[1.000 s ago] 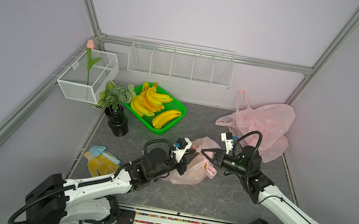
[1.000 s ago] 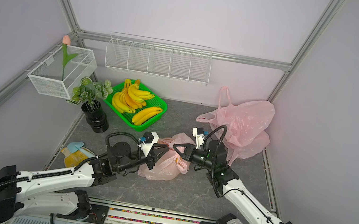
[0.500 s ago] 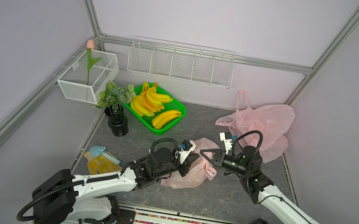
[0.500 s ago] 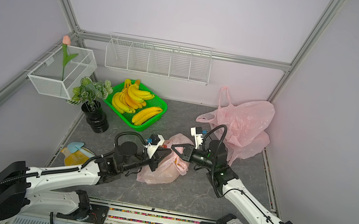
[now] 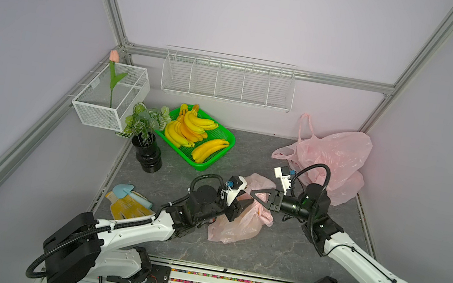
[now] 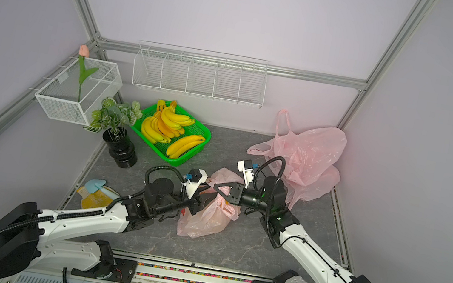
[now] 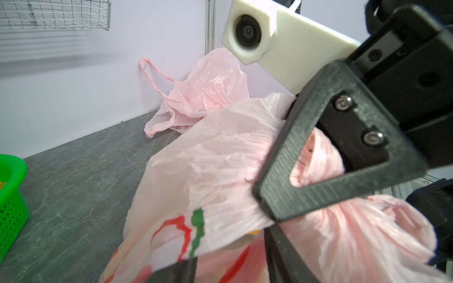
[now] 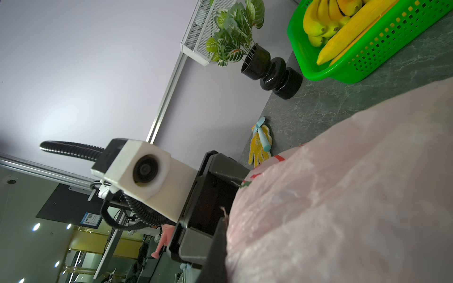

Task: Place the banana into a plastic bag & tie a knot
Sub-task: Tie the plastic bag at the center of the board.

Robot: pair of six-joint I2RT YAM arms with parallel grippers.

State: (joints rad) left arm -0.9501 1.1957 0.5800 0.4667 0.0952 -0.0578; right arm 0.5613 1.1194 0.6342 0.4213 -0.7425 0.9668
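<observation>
Two claws are meeting over one pink plastic bag (image 5: 238,229), which is lying slumped on the grey bench (image 5: 278,252) roughly midway between the arms. It is well apart from the green basket (image 5: 205,167) of bananas (image 5: 189,129) at the far side and from the heap of spare pink bags (image 5: 333,154) in the far corner.

The right claw (image 5: 255,194) is pressing its jaws together on a gathered, rope-like twist of the bag's upper film. In the left wrist view that twist is running past its triangular finger. The left claw (image 5: 242,206) is sitting against the same bunched top from the opposite side. Its fingers (image 7: 176,270) are standing parted, with printed film sagging between them rather than clamped.

The banana is not showing clearly through the plastic. The full, rounded body of the bag is suggesting that it is already lying inside.

The work in hand is looking like the knotting stage rather than loading. Whether a loop is already formed cannot be told. The next move is probably calling for the left claw to close on a free end or handle of the neck, lead it around and through the strand the right claw is pinching, then draw the two apart. The thin film is likely to slip or tear under a hard pull.
</observation>
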